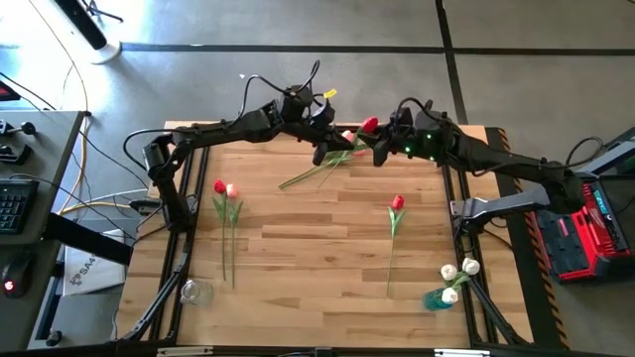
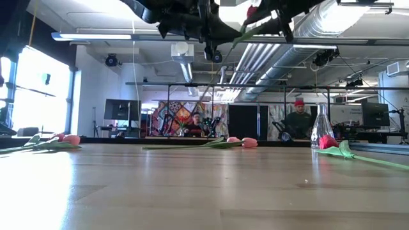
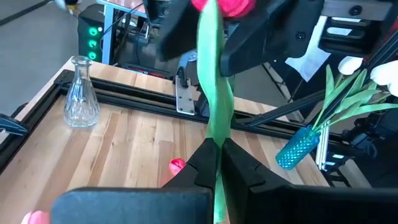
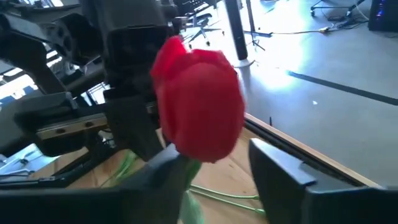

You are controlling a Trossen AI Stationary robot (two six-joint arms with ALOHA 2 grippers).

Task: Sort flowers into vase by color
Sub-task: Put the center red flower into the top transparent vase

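A red tulip (image 1: 369,126) hangs above the worktop (image 1: 317,258) at about 12 o'clock, its green stem and leaves slanting down toward 9 o'clock. Two tulips, one red (image 1: 219,186) and one pink (image 1: 232,189), lie side by side at 9 o'clock, heads toward 12, stems pointing to 6. A single red tulip (image 1: 397,202) lies at 3 o'clock, stem also toward 6. White tulips (image 1: 458,270) stand in a teal vase (image 1: 438,297) at 5 o'clock. A clear glass vase (image 1: 196,292) sits at 7 o'clock.

A red tulip (image 4: 199,102) on a green stem (image 3: 214,99), white tulips (image 1: 458,273) in a teal vase (image 1: 437,298), pale wood worktop (image 1: 317,248), dark arms.
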